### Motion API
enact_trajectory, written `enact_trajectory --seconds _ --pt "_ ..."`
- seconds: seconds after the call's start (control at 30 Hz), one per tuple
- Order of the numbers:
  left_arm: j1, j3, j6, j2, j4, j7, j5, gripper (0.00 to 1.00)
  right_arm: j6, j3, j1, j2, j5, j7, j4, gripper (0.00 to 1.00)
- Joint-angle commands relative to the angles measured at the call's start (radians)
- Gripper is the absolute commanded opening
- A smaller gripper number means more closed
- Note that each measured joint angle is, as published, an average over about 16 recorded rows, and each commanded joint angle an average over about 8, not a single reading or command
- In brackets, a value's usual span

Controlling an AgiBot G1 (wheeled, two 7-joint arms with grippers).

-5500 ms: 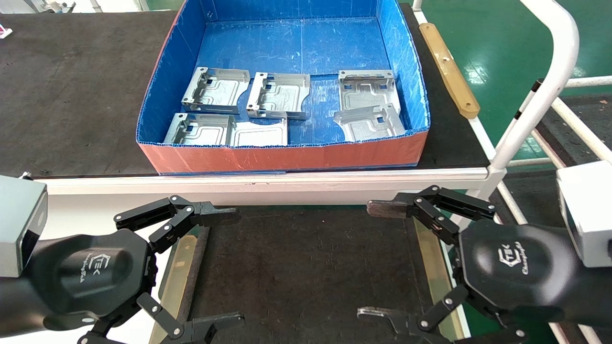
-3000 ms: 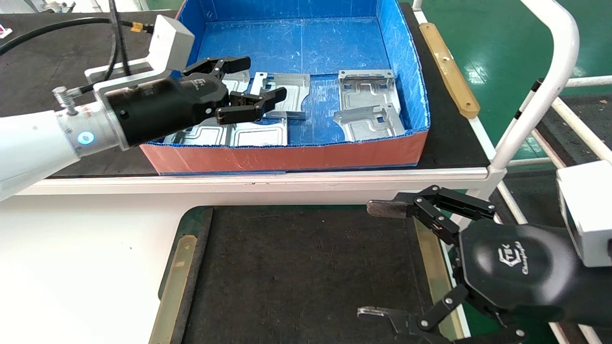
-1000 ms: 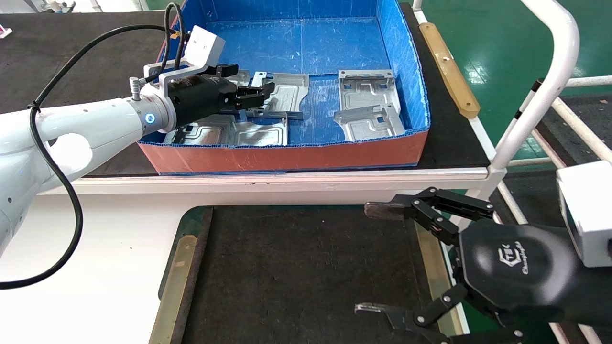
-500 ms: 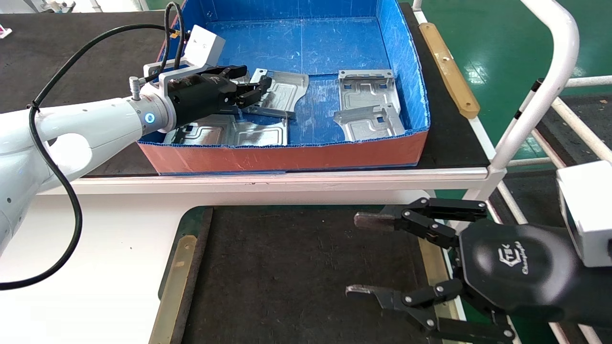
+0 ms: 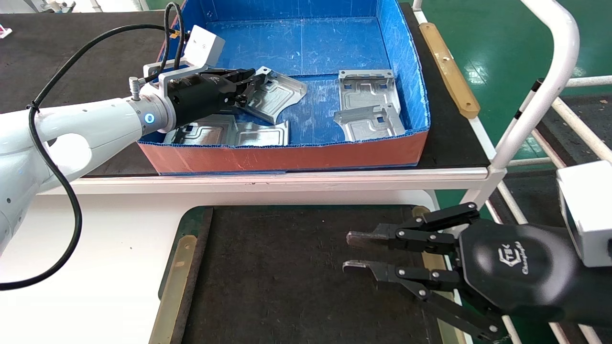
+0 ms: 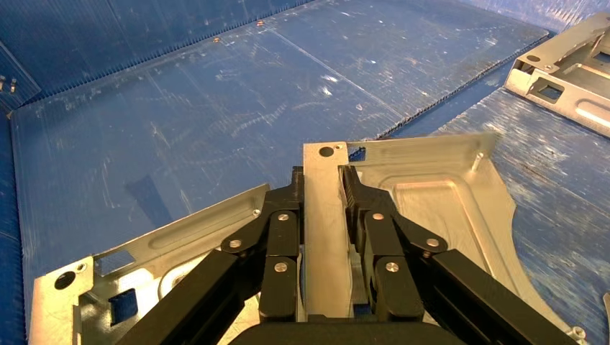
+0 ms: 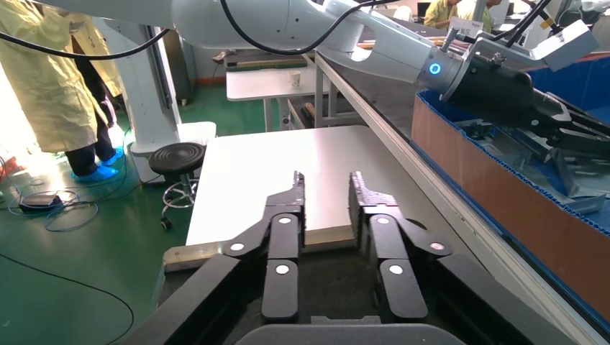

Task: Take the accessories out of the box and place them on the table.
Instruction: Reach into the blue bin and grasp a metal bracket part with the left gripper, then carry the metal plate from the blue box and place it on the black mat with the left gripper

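Plate [image 5: 274, 97] still on the floor of the box [image 5: 287, 157] now, pinched along one bent edge by the left gripper [image 5: 248, 86], turned askew where half a second back nearly straight. First pick looking good. Over the table [image 5: 95, 267], right gripper [image 5: 351, 251] narrowed to a slim gap, empty, formerly spread wide.

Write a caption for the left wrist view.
Left gripper shut on a metal plate on the blue box floor.

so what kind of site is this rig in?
Probably a factory floor or robot data-collection workshop: green painted floor, stamped metal plates in a blue corrugated box, and staff in yellow coats.
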Motion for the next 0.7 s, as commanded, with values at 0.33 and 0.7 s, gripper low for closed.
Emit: enact_trajectory --seconds 0.33,0.7 --pt "-0.008 -0.001 -0.008 0.007 -0.005 -0.010 -0.002 0.00 0.000 0.000 0.000 0.000 0.000 0.000 0.000 0.43" --pt "-0.021 -0.012 -0.003 -0.002 -0.036 -0.002 -0.019 0.00 0.000 -0.001 0.000 0.000 0.000 -0.001 -0.001 1.00"
